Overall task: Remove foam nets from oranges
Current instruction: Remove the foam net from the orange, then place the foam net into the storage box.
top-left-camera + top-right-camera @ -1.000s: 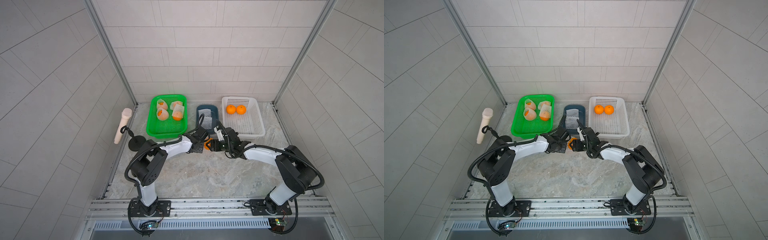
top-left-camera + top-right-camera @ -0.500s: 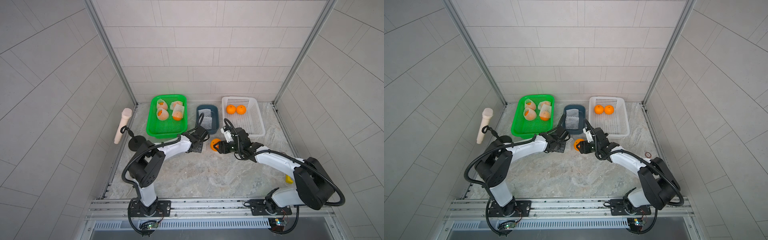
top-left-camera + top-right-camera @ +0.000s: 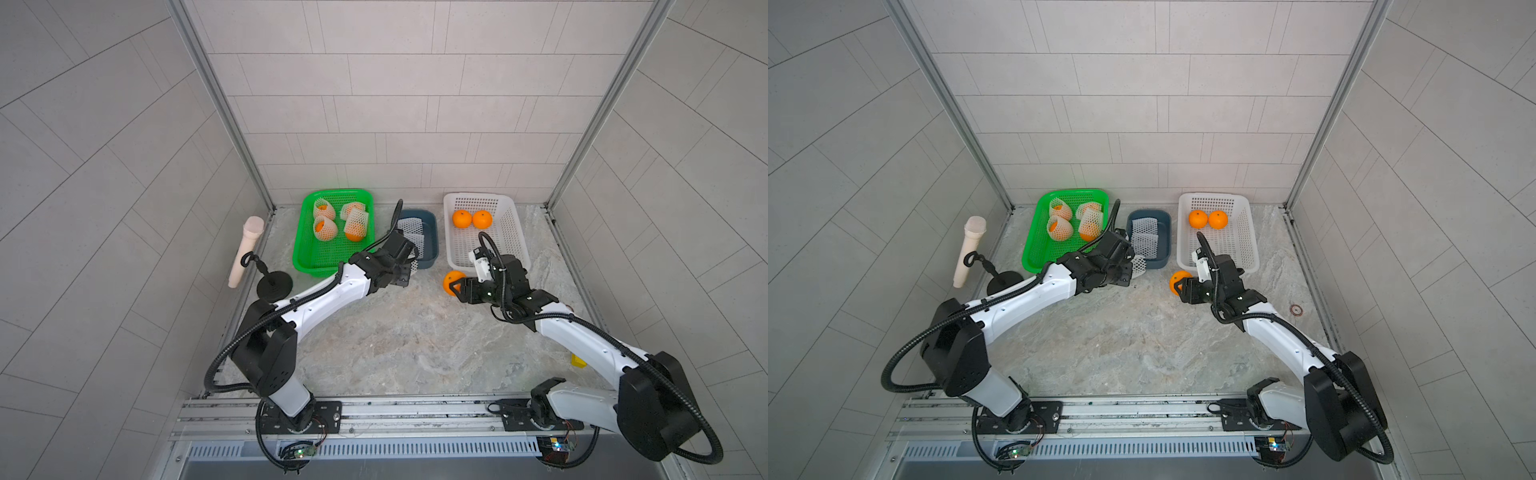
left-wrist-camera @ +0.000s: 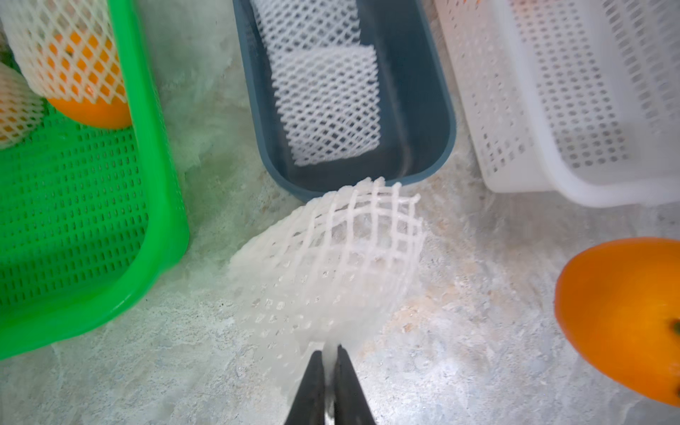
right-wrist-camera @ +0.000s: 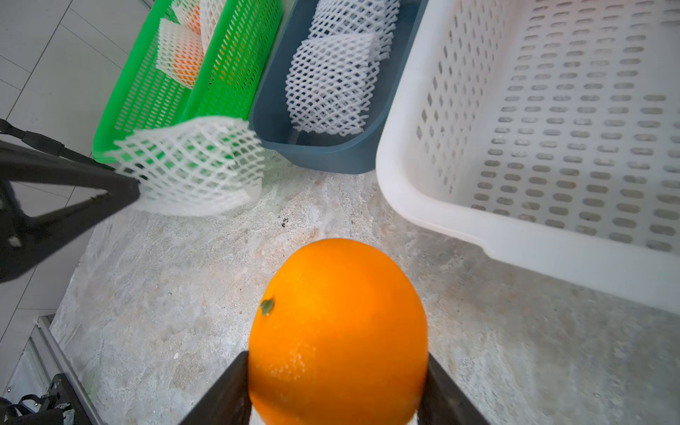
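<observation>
Reference item: blue tub [image 3: 434, 243], at the rear middle of the stone-patterned table [image 3: 395, 340]. Tub contents: two flat nets [image 4: 327, 106], white and limp, one lying partly over the other. Just beside the tub's near left corner: left gripper [image 4: 330, 351], fingers pressed together on the edge of one empty foam net [image 4: 331, 257]. This net spreads out from the pinch as a loose open sleeve, and its free end reaches toward the tub's front rim without lying inside. In front of the tub and to its right, well apart from the net: right gripper [image 5: 336, 368], fingers clamped on either side of a bare orange [image 5: 338, 316] with its small green stem dot showing. Whether this fruit touches the table cannot be told. Just right of the tub: white basket [image 3: 507, 245], rigid and perforated, holding two bare oranges [image 3: 462, 219] side by side at its far end. Just left of the tub: green basket [image 3: 324, 257], holding four netted oranges [image 3: 324, 228] grouped in its far half, with orange peel showing through the white mesh.
</observation>
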You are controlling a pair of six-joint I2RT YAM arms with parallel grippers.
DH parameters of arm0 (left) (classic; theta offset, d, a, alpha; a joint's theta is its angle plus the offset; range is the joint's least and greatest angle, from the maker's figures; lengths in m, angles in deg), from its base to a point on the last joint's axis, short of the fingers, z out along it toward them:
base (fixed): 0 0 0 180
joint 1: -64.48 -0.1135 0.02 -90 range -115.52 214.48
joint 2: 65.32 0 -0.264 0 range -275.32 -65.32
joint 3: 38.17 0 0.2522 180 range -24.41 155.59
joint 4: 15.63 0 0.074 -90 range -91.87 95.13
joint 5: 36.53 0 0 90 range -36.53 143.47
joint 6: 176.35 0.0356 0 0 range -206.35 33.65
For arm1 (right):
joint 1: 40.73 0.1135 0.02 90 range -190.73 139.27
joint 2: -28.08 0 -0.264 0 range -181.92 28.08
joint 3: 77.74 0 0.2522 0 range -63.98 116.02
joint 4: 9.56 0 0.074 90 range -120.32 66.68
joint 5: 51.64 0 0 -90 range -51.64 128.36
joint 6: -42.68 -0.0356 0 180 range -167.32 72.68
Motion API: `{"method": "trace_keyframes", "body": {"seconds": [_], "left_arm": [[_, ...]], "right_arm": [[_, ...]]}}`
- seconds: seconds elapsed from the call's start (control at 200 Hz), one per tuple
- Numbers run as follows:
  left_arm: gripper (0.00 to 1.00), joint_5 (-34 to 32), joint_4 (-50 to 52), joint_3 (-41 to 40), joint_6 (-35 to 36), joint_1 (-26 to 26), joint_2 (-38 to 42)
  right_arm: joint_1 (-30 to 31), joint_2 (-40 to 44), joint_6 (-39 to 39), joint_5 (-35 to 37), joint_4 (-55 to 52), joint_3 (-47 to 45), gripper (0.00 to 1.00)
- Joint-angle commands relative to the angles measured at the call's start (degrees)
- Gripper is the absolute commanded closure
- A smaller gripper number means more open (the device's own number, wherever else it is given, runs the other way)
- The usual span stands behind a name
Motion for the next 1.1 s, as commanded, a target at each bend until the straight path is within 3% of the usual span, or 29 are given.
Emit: {"method": "trace_keyframes", "body": {"seconds": [0.0, 0.21, 0.535, 0.906, 1.096], "left_arm": [[0.89, -2.4, -0.7, 2.7, 1.6, -0.2, 0.5], [0.89, -2.7, -2.2, 9.2, 2.8, -1.0, -4.3], [0.89, 10.0, -7.4, 16.8, 0.9, -6.6, -14.1], [0.89, 18.6, -9.7, 22.9, 2.0, -7.8, -24.5], [0.86, 14.0, -5.2, 25.3, 2.1, -7.9, -27.3]], "right_arm": [[-0.4, 2.1, 0.6, 0.4, -1.2, -0.9, 0.34], [-1.3, 4.5, 0.4, 0.4, -1.5, -2.5, 0.34], [-2.6, 6.8, 0.9, 0.2, -2.2, -3.9, 0.34], [-3.5, 6.9, 1.0, -0.3, -1.8, -5.4, 0.34], [-3.5, 6.4, 0.9, -0.7, -1.3, -5.6, 0.34]]}}
